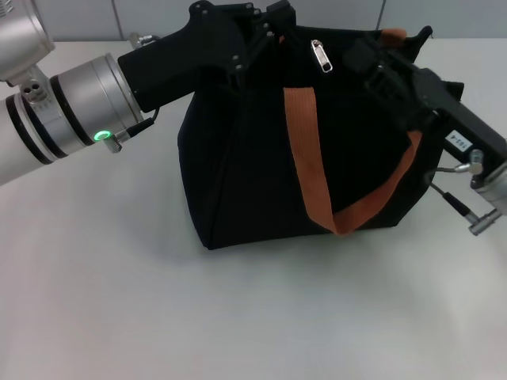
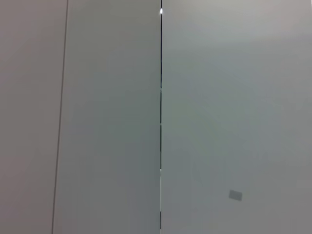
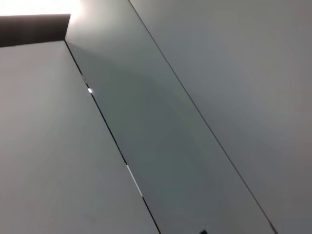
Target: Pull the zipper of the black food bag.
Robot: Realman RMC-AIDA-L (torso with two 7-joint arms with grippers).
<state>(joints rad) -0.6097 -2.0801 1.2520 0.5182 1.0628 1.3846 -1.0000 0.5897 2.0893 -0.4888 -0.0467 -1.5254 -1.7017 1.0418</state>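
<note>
In the head view a pale grey tabletop carries the black food bag, which stands upright right of the middle, toward the far edge; behind it runs a light panelled wall. One orange-brown strap hangs in a loop down the bag's near face. The zipper, a small silver pull tab, lies on the bag's top edge between the two claws. The left claw reaches in from the left and sits against the bag's top left corner, just beside the zipper; black on black, its fingers merge with the fabric, so I cannot tell whether it is open or gripping. The right claw comes in from the right and rests on the bag's top right corner; its fingers are equally hard to separate from the bag, and its state cannot be told either. The left wrist view shows only grey wall panels with a thin dark seam between them. The right wrist view shows similar panels crossed by slanting seams, with a dark strip at one corner.
</note>
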